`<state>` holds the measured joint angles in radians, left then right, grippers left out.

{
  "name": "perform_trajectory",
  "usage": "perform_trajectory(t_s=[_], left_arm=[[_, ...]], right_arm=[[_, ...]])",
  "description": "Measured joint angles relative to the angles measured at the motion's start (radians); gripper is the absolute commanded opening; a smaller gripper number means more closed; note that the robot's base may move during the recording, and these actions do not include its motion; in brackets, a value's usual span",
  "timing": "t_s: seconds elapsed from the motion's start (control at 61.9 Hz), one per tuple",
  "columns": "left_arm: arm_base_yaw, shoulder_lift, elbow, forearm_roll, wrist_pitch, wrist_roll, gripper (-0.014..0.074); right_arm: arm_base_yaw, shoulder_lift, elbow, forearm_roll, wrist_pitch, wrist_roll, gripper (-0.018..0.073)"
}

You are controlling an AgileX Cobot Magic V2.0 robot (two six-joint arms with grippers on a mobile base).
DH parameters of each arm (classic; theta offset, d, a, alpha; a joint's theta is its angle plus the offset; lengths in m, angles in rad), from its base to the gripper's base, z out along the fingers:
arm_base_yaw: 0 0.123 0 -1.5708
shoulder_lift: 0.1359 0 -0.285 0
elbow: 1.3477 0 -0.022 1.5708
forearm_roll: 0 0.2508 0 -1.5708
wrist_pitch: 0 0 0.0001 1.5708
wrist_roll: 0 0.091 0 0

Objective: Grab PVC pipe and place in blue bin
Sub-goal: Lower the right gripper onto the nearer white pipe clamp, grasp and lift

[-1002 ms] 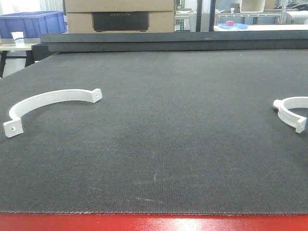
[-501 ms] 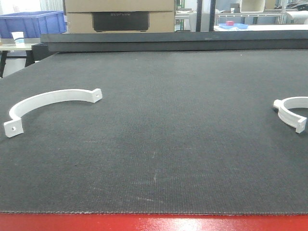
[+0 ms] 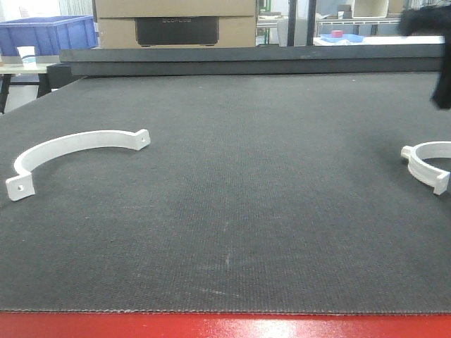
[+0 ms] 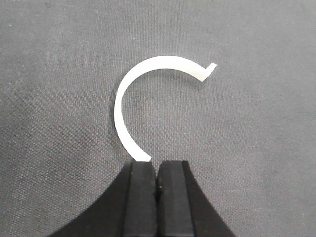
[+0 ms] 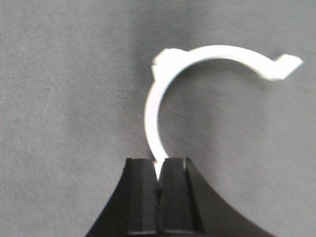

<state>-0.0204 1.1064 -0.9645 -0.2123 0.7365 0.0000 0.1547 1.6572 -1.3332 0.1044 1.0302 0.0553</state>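
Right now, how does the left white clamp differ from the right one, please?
The left clamp lies wholly in the front view; the right clamp is cut by the picture's edge. A dark blurred shape hangs over the right clamp, none over the left. Both are white arcs flat on the black mat.

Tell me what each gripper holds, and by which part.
Nothing. The left gripper and right gripper are both shut empty above the mat; the left pipe clamp and the right pipe clamp lie loose on it.
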Motion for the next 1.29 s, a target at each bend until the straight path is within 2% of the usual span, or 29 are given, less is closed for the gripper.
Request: perform_trajectory(t_s=[0.178,0.307,0.436,0.517,1.099,1.196,1.293], left_arm=[[0.000,0.000,0.000,0.000,0.010,0.000,-0.0111],[0.000,0.000,0.000,0.000,0.021,0.000,-0.0111],[0.000,0.000,0.000,0.000,0.021,0.000,-0.0111],[0.000,0.000,0.000,0.000,0.021,0.000,-0.0111],[0.000,0.000,0.000,0.000,0.044,0.000,-0.0111],[0.000,0.000,0.000,0.000,0.048,0.000,-0.0111],[0.000,0.000,0.000,0.000,0.052,0.000,-0.0111]], right_arm=[[0.004,0.103,-0.077,-0.011,0.044,0.005,-0.0134],[0.004,0.151,-0.100,-0.027,0.054,0.008,0.0015],[0.004,0.177,-0.102,-0.032,0.055,0.008,0.0202],[0.004,0.191,-0.102,-0.032,0.053,0.008,0.0237],[0.005,0.294,-0.104,0.002,0.032,0.008,0.0221],[0.005,0.295,-0.105,0.002,0.032,0.010,0.0117],[0.005,0.295,-0.106,0.000,0.031,0.010,-0.0073]])
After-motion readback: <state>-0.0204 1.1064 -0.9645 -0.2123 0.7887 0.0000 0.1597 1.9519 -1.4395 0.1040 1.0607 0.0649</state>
